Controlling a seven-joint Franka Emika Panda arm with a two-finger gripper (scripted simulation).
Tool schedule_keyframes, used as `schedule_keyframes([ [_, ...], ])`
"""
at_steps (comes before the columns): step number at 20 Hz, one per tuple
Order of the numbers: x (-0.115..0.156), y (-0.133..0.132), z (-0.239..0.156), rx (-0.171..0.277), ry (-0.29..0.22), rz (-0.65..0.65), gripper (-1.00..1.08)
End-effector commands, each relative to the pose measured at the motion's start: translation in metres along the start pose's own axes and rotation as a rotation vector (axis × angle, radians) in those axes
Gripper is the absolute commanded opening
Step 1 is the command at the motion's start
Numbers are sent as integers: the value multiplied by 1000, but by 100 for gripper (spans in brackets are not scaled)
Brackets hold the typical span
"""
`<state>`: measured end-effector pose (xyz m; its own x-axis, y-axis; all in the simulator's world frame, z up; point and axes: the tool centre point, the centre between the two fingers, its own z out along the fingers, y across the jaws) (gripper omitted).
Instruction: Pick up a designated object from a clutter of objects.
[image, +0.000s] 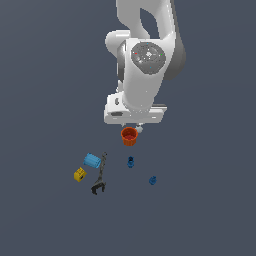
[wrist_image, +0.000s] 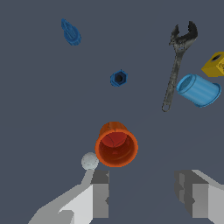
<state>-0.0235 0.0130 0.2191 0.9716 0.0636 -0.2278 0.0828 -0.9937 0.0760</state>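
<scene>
The orange-red cup (image: 129, 136) stands upright on the dark floor, its opening facing up. In the wrist view the cup (wrist_image: 116, 144) lies just beyond my fingertips, not between them. My gripper (wrist_image: 144, 194) is open and empty, its two grey fingers (wrist_image: 99, 194) wide apart. In the exterior view the gripper (image: 134, 125) hangs right above the cup, mostly hidden under the white hand. A white ball (wrist_image: 89, 161) rests against the cup's side.
A light blue cylinder (image: 92, 160), a yellow block (image: 79, 174) and a dark grey wrench (image: 100, 176) lie towards the exterior view's left of the cup. Two tiny blue pieces (image: 131, 162) (image: 152, 180) lie nearer the camera.
</scene>
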Motion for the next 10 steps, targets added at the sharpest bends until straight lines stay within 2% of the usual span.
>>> schedule_keyframes([
  [1, -2, -13, 29, -32, -68, -37, 28],
  [5, -8, -30, 72, -81, -167, -92, 28],
  [10, -17, -44, 109, -127, -253, -142, 28],
])
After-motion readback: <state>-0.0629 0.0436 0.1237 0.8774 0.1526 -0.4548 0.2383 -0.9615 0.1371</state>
